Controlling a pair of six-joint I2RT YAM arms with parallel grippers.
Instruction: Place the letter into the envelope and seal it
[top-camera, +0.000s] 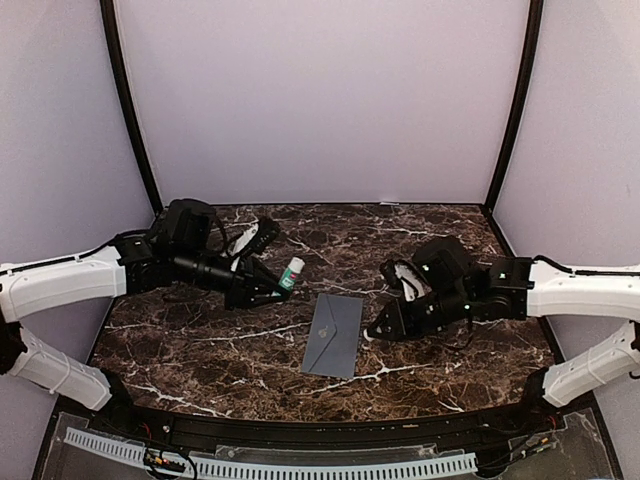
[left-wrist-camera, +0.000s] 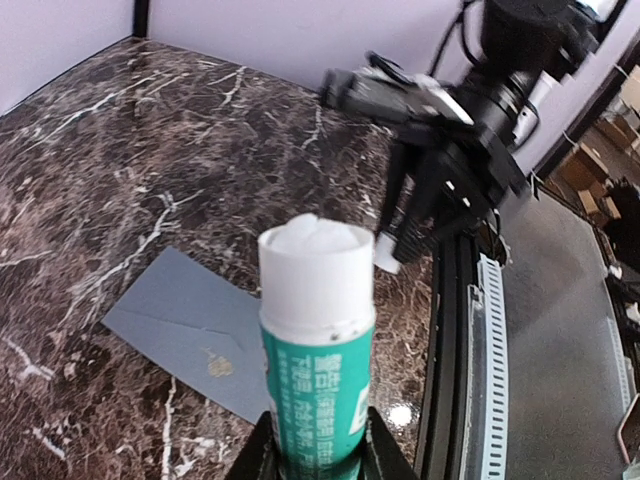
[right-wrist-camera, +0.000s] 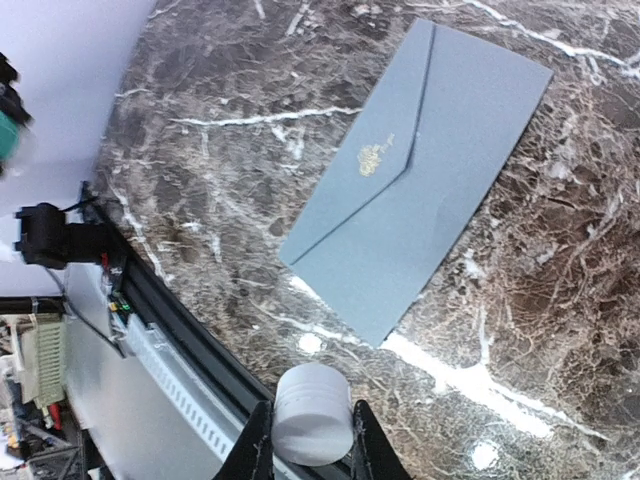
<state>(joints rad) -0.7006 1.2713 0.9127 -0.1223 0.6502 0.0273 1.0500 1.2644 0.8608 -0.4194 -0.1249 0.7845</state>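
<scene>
The slate-grey envelope lies flat at the middle of the marble table, its pointed flap folded down with a small gold emblem at the tip. The letter is out of view. My left gripper hovers left of the envelope, shut on a green-and-white glue stick whose uncapped white tip points up and toward the back right. On the envelope's right side, my right gripper is shut on a small white cap, held above the table near the front edge.
A black frame and a white slotted rail run along the near edge of the table. Lilac walls close in the back and both sides. The right arm shows in the left wrist view, beyond the glue stick.
</scene>
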